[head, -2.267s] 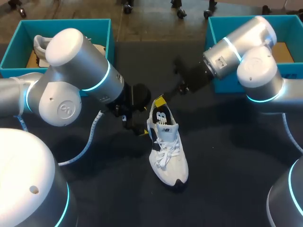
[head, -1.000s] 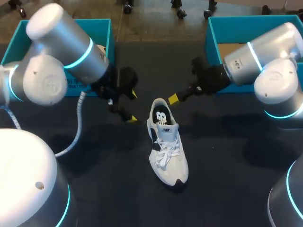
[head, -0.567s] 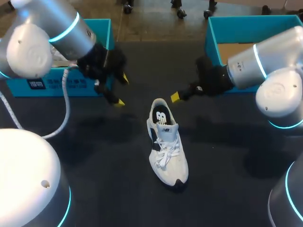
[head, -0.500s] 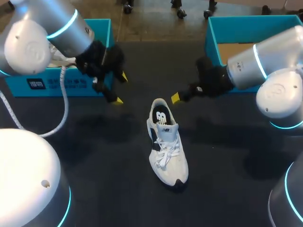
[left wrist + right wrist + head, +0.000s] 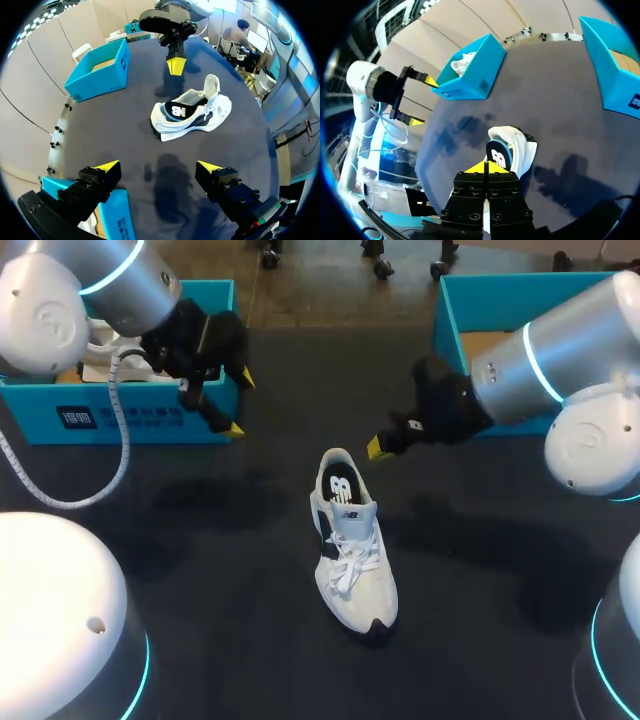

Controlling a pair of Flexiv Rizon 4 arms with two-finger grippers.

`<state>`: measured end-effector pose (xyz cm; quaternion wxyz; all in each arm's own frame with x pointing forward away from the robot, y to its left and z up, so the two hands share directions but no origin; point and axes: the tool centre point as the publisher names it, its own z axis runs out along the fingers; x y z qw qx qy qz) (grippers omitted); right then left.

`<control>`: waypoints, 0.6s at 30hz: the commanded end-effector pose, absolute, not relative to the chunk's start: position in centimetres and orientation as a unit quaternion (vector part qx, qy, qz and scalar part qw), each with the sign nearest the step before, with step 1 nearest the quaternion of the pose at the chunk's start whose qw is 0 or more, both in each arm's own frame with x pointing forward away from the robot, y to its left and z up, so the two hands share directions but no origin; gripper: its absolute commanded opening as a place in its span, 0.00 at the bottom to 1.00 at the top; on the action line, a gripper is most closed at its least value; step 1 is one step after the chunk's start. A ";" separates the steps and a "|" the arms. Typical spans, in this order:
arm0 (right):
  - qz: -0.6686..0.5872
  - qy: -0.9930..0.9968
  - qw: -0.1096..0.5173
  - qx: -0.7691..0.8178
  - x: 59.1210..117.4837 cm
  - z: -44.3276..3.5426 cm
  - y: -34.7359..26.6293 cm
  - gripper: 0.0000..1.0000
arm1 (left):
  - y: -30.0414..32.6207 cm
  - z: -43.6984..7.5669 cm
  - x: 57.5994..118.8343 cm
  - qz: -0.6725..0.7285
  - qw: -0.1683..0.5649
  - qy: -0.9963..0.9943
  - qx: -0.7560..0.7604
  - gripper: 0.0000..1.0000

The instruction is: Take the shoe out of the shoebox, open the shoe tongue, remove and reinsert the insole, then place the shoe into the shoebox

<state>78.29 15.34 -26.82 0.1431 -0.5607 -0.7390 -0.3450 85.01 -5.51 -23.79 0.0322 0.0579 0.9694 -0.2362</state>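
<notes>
White sneaker point(image 5: 352, 545) upright on the dark table point(image 5: 480, 570), heel toward the far edge, laces loose. Left gripper point(image 5: 238, 403) spread wide, empty, just in front of the left shoebox point(image 5: 140, 418). Right gripper point(image 5: 374, 447) pressed together, empty, near the sneaker's heel without touching, beside the right shoebox point(image 5: 452, 310).

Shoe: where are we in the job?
Done: shoe is out, upright on the table. In hand: nothing; left gripper open by the left shoebox, right gripper shut beside the shoe. Whether the insole was cycled can't be judged. Left: at least putting the shoe into a shoebox.
</notes>
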 end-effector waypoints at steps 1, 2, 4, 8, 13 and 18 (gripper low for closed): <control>-0.328 -0.742 0.120 -0.572 78.0 -26.6 15.4 0.00 | -5.1 -23.6 84.6 -0.238 0.034 0.969 0.058 1.00; -0.328 -0.742 0.120 -0.572 78.0 -26.6 15.4 0.00 | -5.1 -23.6 84.6 -0.238 0.034 0.969 0.058 1.00; -0.328 -0.742 0.120 -0.572 78.0 -26.6 15.4 0.00 | -5.1 -23.6 84.6 -0.238 0.034 0.969 0.058 1.00; -0.328 -0.742 0.120 -0.572 78.0 -26.6 15.4 0.00 | -5.1 -23.6 84.6 -0.238 0.034 0.969 0.058 1.00; -0.328 -0.742 0.120 -0.572 78.0 -26.6 15.4 0.00 | -5.1 -23.6 84.6 -0.238 0.034 0.969 0.058 1.00; -0.272 -0.757 0.071 -0.589 76.4 -26.2 15.0 0.00 | -5.1 -23.6 84.6 -0.238 0.034 0.969 0.058 1.00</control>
